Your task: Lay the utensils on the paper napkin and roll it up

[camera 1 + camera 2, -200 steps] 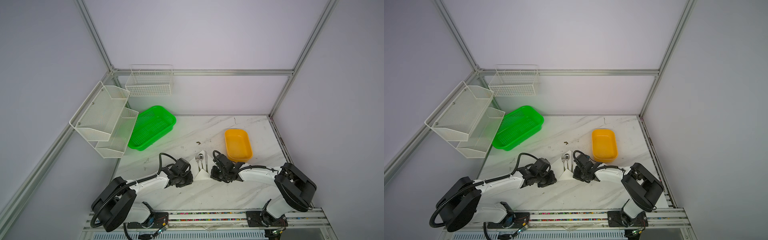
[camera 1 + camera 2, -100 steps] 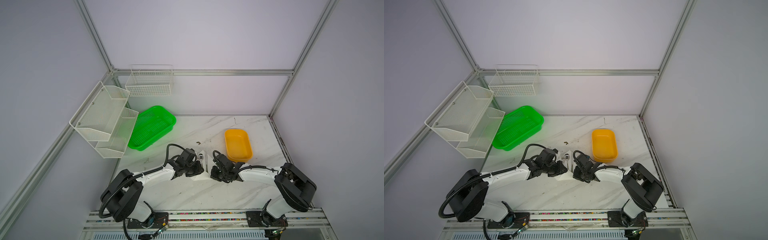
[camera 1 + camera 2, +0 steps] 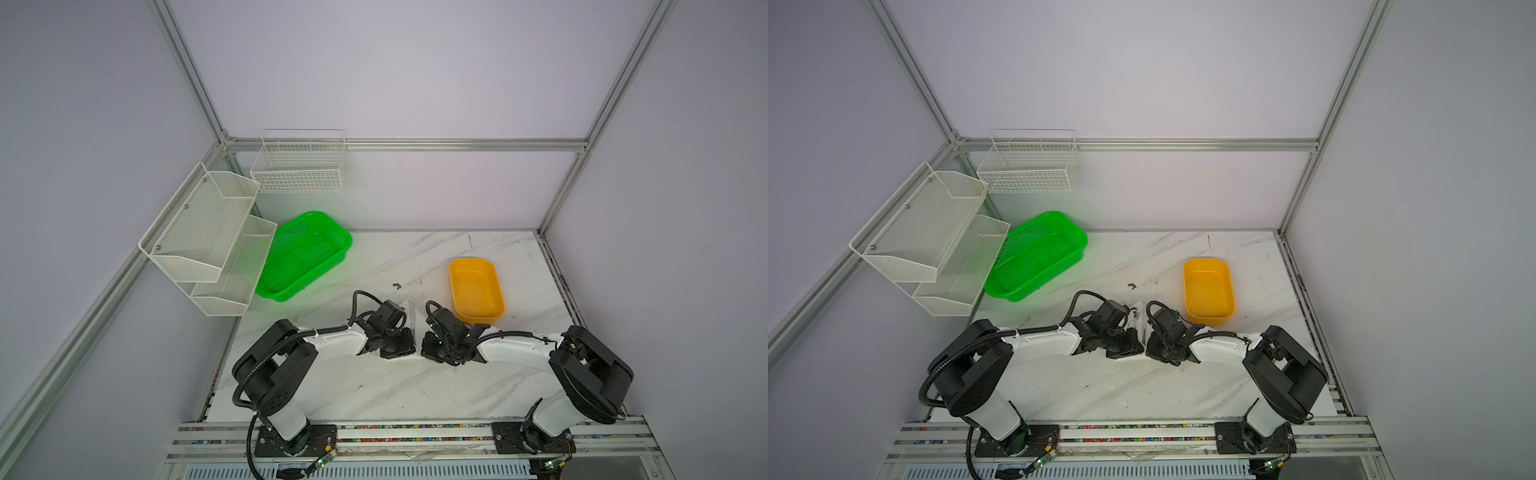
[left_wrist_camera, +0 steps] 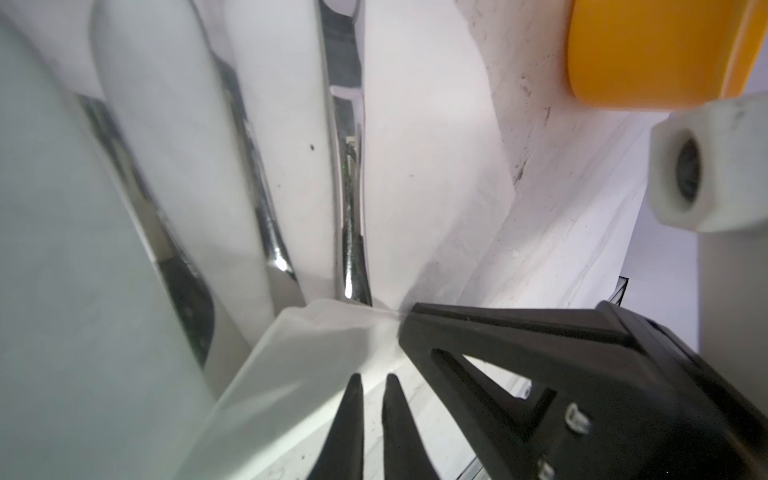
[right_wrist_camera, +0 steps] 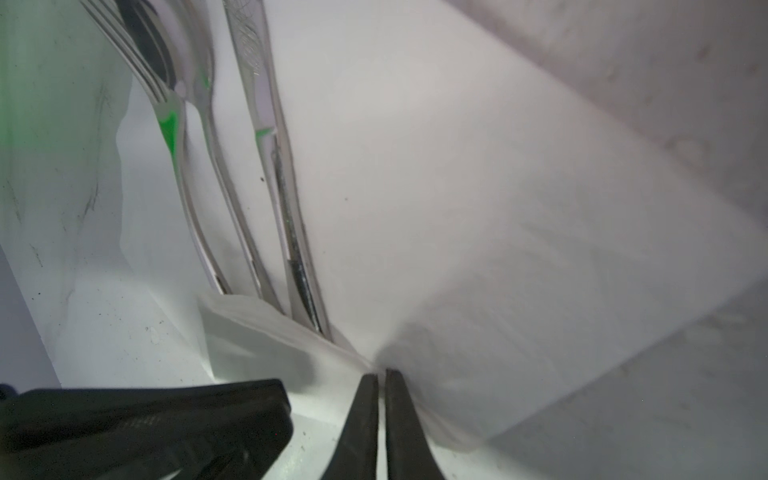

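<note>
**Status: utensils (image 5: 286, 208) on paper napkin (image 5: 478, 249), near edge lifted**

White marbled desk (image 3: 374, 390), pale walls (image 3: 395, 83), wire shelves (image 3: 208, 237) on the left wall. Napkin mid-desk, mostly hidden from above. Green basket (image 3: 305, 255), yellow tub (image 3: 476, 291): bare bottoms. Right gripper (image 5: 381, 376) pinches napkin edge, nearly closed. Left gripper (image 4: 372, 380) nearly closed at lifted fold, grip unclear.

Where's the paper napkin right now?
In both top views the paper napkin lies between the left gripper and the right gripper, just left of the yellow tub, with the utensils on it.
</note>
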### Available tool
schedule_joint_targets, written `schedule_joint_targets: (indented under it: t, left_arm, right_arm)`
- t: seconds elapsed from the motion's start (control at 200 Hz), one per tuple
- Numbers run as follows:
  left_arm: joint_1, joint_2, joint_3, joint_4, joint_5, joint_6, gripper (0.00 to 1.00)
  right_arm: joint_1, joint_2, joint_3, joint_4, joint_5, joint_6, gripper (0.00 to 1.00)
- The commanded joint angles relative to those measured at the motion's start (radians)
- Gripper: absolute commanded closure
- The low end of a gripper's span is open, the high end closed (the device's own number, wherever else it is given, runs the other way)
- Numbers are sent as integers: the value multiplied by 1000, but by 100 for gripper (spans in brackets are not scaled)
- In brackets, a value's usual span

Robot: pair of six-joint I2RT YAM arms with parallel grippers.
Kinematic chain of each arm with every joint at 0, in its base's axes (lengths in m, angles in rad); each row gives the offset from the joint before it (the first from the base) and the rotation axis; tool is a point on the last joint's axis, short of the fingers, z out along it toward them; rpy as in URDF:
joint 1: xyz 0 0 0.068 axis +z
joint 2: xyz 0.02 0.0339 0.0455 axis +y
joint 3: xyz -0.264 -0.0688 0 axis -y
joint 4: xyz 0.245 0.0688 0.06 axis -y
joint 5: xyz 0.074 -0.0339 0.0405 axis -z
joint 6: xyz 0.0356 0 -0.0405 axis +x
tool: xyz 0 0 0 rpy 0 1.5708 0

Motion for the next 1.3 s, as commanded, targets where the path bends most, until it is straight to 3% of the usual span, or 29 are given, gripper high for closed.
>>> schedule_joint_targets:
  t: [0.0, 0.2, 0.41, 0.56, 0.67, 0.915, 1.295]
  left_arm:
    - [-2, 18, 95, -8, -4, 42, 88]
    - [-2, 25, 96, -12, -4, 47, 88]
    - [-2, 29, 93, -12, 1, 52, 88]
    - [-2, 26, 89, -13, 2, 55, 88]
    - [-2, 28, 91, -12, 2, 56, 88]
    - [-2, 26, 92, -14, 1, 56, 87]
    - [-2, 21, 79, -13, -7, 56, 87]
  right_arm:
    - [1, -35, -22, -38, 27, 9, 88]
    - [-7, -150, -41, -87, 111, 81, 81]
    - [-43, -338, -162, -62, 106, 169, 60]
    - [-107, -393, -203, -43, 67, 154, 55]
    - [-161, -365, -203, 1, 8, 106, 55]
    - [-218, -253, -178, 72, 3, 46, 55]
    - [-238, -125, -157, 132, -16, -35, 56]
